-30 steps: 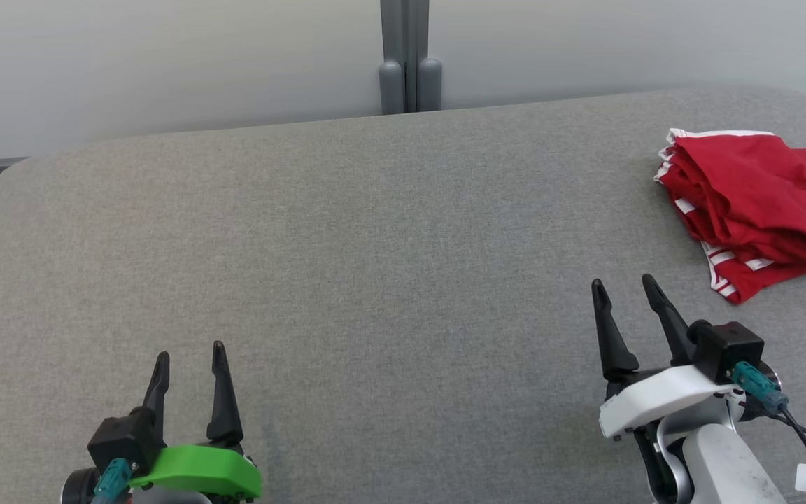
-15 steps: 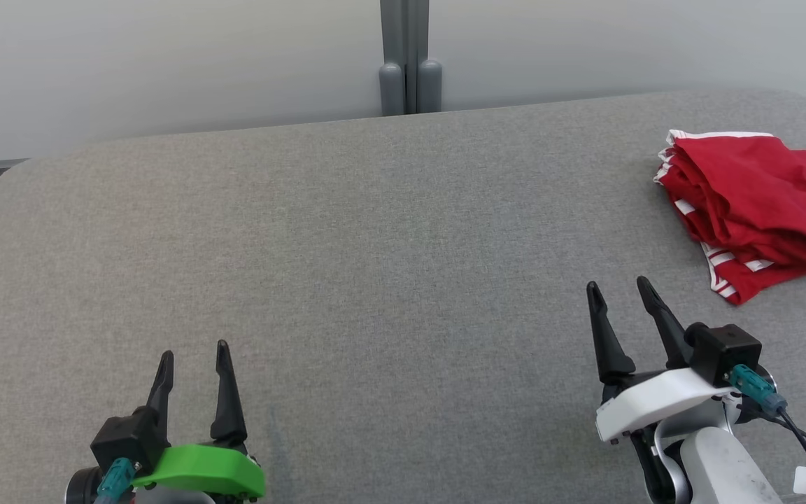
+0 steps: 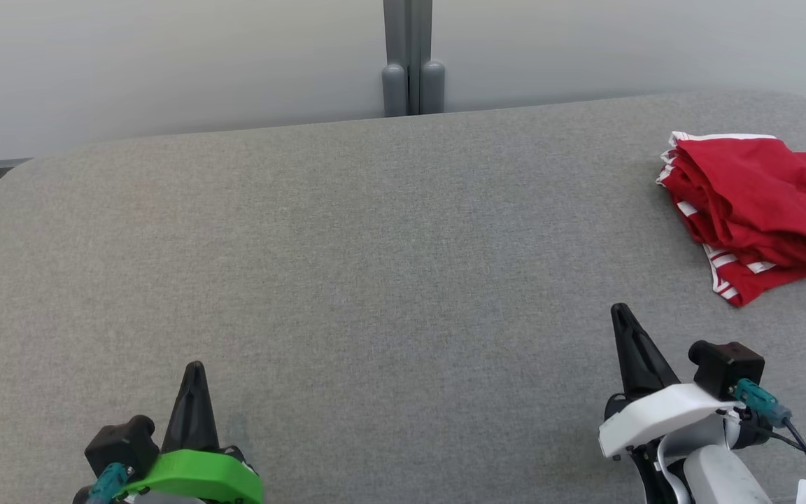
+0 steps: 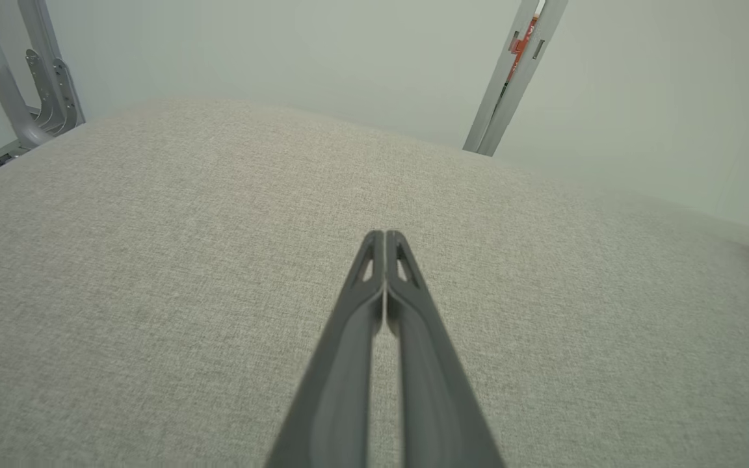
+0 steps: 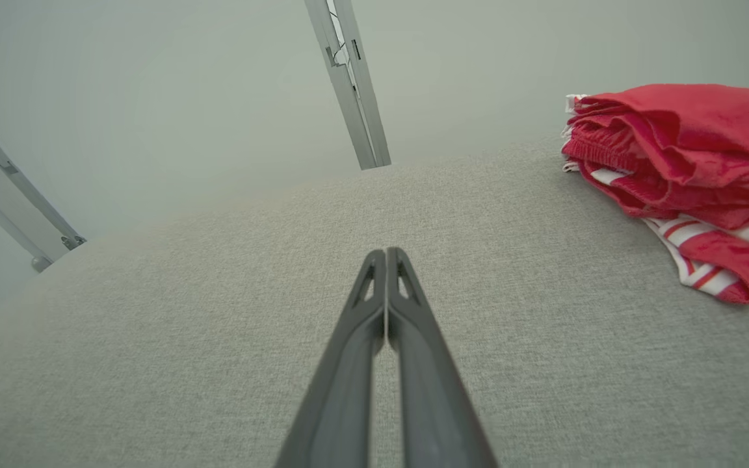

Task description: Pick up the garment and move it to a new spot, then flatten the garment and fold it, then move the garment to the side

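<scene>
Folded red garment (image 3: 753, 203), far right

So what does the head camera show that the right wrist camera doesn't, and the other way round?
Head view: both pincers from above, the left pincer on its green mount, the right pincer on a white mount, across the wide grey padded surface.
Right wrist view: a low side look at the red garment, its folded layers and white stripes stacked, plus a slanted grey bar at left.
Both: the garment lying apart from the shut, empty right pincer, the grey surface, and the upright grey post behind.
</scene>
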